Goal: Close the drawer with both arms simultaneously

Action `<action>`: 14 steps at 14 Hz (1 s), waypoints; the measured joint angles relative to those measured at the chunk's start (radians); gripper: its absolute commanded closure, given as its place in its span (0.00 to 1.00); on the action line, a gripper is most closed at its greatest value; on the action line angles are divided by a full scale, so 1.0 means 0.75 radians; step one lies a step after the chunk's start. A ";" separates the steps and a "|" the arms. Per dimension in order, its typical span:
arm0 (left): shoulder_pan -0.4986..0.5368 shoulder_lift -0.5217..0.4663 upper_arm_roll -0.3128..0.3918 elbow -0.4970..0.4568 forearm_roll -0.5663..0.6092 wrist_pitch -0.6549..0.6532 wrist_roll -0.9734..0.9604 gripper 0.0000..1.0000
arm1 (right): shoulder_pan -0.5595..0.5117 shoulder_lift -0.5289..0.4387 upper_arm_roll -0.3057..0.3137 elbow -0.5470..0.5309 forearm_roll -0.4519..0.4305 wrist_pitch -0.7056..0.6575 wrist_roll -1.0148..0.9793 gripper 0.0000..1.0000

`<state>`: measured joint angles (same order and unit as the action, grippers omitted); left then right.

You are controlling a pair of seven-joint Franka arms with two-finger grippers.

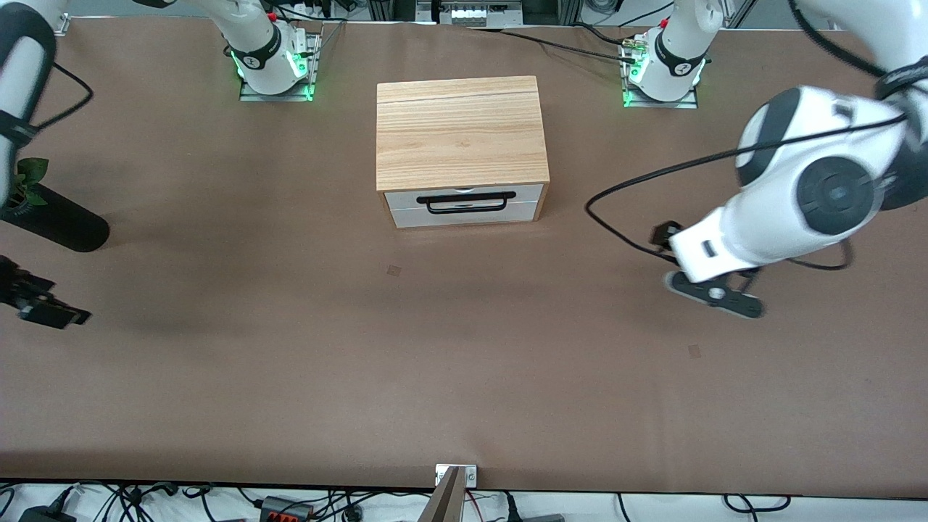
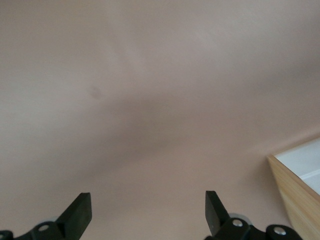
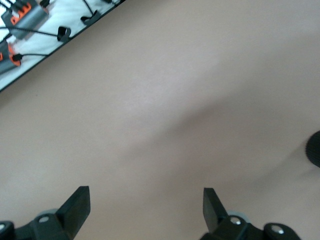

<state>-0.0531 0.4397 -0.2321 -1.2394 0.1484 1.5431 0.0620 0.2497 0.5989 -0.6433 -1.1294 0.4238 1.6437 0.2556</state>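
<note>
Flanking the drawer (image 1: 464, 201), which looks nearly shut: left gripper (image 1: 714, 293) and right gripper (image 1: 43, 308) hang over bare counter (image 1: 290, 348), both wide open and empty; left arm is closer.

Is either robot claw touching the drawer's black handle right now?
No, the left gripper and right gripper are both over bare table, well apart from the drawer.

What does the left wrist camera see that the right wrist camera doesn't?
Only the left wrist view shows a corner of the wooden box with the drawer's white front. Only the right wrist view shows the table's edge with cables past it. Both show bare brown table under an open gripper, the left gripper and the right gripper, neither holding anything.
</note>
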 measured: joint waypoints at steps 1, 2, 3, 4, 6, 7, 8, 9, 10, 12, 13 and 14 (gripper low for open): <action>0.026 -0.002 0.001 0.056 0.013 -0.014 0.000 0.00 | 0.000 -0.017 0.000 0.001 -0.001 -0.016 0.000 0.00; 0.057 -0.004 0.002 0.107 0.013 -0.055 0.000 0.00 | 0.002 -0.029 0.000 0.002 -0.001 -0.041 0.002 0.00; 0.086 -0.009 0.005 0.150 0.013 -0.114 0.000 0.00 | 0.005 -0.035 0.000 0.005 -0.004 -0.068 0.004 0.00; 0.105 -0.027 0.022 0.169 -0.007 -0.163 -0.002 0.00 | 0.012 -0.038 -0.001 0.005 -0.035 -0.087 0.005 0.00; 0.106 -0.124 0.122 0.099 -0.134 -0.225 -0.028 0.00 | 0.051 -0.037 0.001 0.004 -0.182 -0.104 0.004 0.00; 0.094 -0.207 0.188 -0.005 -0.194 -0.219 -0.050 0.00 | 0.082 -0.036 0.002 0.004 -0.219 -0.104 0.006 0.00; 0.071 -0.294 0.250 -0.126 -0.216 -0.175 -0.055 0.00 | 0.111 -0.033 0.002 0.004 -0.236 -0.104 0.013 0.00; 0.043 -0.380 0.300 -0.250 -0.218 -0.101 -0.056 0.00 | 0.134 -0.028 0.002 0.004 -0.243 -0.104 0.020 0.00; 0.022 -0.461 0.328 -0.365 -0.217 -0.015 -0.059 0.00 | 0.147 -0.025 0.002 0.004 -0.244 -0.108 0.023 0.00; 0.007 -0.580 0.338 -0.540 -0.216 0.140 -0.066 0.00 | 0.149 -0.026 -0.002 0.005 -0.241 -0.120 0.023 0.00; 0.002 -0.609 0.339 -0.588 -0.211 0.176 -0.067 0.00 | 0.146 -0.034 -0.009 0.007 -0.240 -0.129 0.023 0.00; -0.002 -0.618 0.339 -0.610 -0.196 0.189 -0.067 0.00 | 0.143 -0.052 -0.014 0.006 -0.240 -0.159 0.021 0.00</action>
<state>-0.0549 -0.0240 0.0225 -1.6966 0.0012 1.6850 0.0115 0.3566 0.5596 -0.6535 -1.1246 0.2437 1.5245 0.2712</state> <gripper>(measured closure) 0.000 0.000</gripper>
